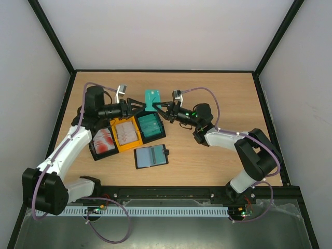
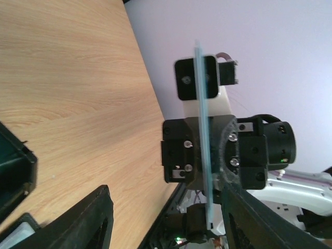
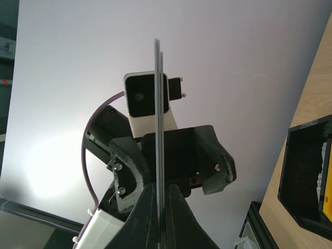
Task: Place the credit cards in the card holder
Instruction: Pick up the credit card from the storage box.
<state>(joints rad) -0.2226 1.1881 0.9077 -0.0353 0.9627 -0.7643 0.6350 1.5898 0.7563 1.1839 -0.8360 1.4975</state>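
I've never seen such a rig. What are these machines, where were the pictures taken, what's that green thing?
These are two robot arms bolted at the near edge of a wooden table. The wide picture looks down from above and behind them; the other two come from a camera on each wrist. On the table lie a row of trays stocked with cards and an open black card holder. The green thing is a teal card, raised above the table. The right gripper is shut on it; the left gripper faces it with jaws open. The wrist pictures show the card edge-on.
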